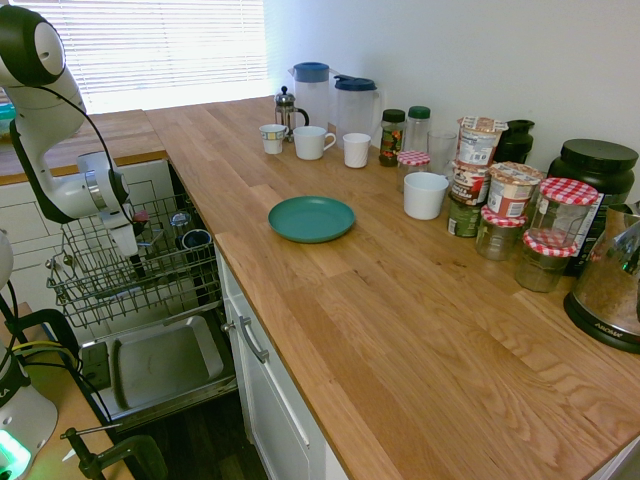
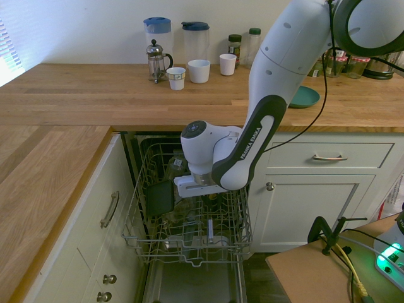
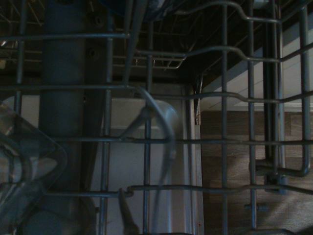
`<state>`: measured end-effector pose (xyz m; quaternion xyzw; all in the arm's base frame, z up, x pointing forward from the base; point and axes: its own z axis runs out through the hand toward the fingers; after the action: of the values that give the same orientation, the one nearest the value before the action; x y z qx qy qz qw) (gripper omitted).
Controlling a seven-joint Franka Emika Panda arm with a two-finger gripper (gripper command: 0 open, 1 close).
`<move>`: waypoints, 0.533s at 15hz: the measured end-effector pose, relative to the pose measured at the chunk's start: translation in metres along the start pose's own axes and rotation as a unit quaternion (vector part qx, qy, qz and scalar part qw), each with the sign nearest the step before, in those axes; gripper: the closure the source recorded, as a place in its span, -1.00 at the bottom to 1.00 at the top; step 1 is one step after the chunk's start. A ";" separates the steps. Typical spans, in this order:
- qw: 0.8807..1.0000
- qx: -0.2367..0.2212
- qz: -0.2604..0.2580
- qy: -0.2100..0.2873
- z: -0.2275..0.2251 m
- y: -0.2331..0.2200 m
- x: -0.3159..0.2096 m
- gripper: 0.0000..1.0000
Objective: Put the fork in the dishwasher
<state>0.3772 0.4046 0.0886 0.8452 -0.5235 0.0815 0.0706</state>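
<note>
The grey wire dishwasher rack (image 2: 192,242) holds a slim, pale-handled utensil (image 2: 210,230), possibly the fork, below the white gripper (image 1: 134,262); whether they touch is unclear. I cannot tell whether its fingers are released or clenched. The white arm (image 2: 264,95) reads "FRANKA EMIKA"; the clear, black-based kettle (image 1: 612,280) reads "AROMA".

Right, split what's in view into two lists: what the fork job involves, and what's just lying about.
For the job:
- dishwasher, its wire rack pulled out
- gripper, down at the rack

Just lying about:
- teal plate
- French press
- kettle
- two blue-lidded pitchers
- jars with checked lids
- white mugs
</note>
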 end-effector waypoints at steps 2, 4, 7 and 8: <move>1.000 -0.001 -0.001 0.004 -0.003 0.002 -0.001 -1.00; 1.000 0.002 0.005 0.007 -0.014 0.006 0.001 -1.00; 1.000 0.021 0.015 0.006 -0.051 0.008 0.002 -1.00; 0.999 0.031 0.019 0.004 -0.066 0.006 0.002 -1.00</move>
<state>0.3684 0.4136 0.1533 0.8364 -0.5366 0.1026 0.0449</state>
